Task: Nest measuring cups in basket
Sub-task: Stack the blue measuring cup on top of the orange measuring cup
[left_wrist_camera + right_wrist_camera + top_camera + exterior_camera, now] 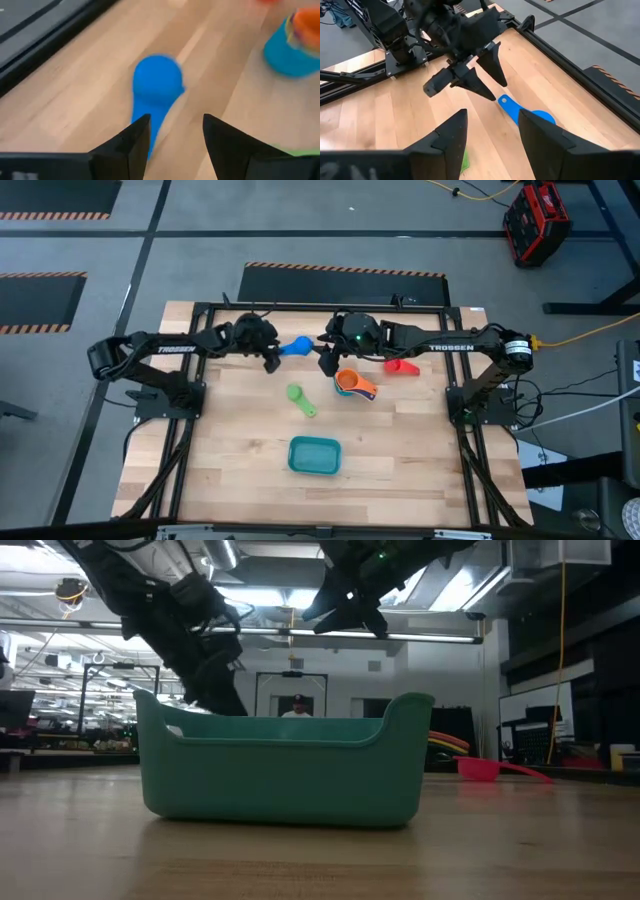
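Cups lie scattered: a small green plastic scoop [299, 397] beside a nested stack topped orange [353, 383], a red cup [400, 366] farther right, the teal rectangular plastic basket [314, 455] near the wooden table's [400, 470] front. Left gripper [271, 360] stands spread over a blue scoop's handle [152, 95], gripping nothing; right gripper [326, 361] hangs parted, empty.

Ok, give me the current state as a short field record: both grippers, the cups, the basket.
left gripper: open, above the blue cup's handle
right gripper: open, empty, beside the blue cup
blue cup: on the table, not gripped
stacked cups: orange on top, outside the basket
green cup: lying alone
red cup: lying alone
basket: holds no cups
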`<action>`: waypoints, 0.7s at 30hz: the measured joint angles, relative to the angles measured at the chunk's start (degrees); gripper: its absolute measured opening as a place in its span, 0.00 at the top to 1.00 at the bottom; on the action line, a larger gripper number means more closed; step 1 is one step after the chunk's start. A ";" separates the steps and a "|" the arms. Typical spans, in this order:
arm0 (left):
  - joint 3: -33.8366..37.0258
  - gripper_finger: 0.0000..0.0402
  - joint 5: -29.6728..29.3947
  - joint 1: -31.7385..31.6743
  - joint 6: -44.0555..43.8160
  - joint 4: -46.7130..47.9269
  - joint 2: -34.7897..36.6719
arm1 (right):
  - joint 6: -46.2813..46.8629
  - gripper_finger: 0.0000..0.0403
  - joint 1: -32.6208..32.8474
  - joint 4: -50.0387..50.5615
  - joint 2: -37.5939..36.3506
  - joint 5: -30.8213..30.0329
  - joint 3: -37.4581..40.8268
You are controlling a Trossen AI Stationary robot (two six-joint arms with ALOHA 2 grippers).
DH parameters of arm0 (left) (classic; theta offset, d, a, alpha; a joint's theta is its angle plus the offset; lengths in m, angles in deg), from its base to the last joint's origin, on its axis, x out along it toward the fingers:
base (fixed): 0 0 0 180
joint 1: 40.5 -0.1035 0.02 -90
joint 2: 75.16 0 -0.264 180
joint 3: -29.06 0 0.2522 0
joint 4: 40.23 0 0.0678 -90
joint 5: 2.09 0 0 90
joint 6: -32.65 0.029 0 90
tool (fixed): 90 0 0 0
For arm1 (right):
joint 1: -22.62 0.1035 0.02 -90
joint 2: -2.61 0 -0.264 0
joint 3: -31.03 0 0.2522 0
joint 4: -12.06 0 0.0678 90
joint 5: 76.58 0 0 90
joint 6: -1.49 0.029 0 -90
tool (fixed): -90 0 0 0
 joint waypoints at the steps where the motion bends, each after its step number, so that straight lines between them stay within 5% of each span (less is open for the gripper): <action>1: 0.00 0.57 -0.04 -0.49 1.90 1.02 0.00 | 0.00 0.55 0.00 -0.02 0.00 0.00 0.00; 12: -0.02 0.57 -1.14 -0.27 18.72 2.75 -4.35 | -0.01 0.55 0.00 0.18 0.00 -0.07 0.00; 21: -0.02 0.57 -5.48 -1.08 19.91 0.32 -9.16 | -0.03 0.55 0.00 1.51 0.00 -0.11 0.00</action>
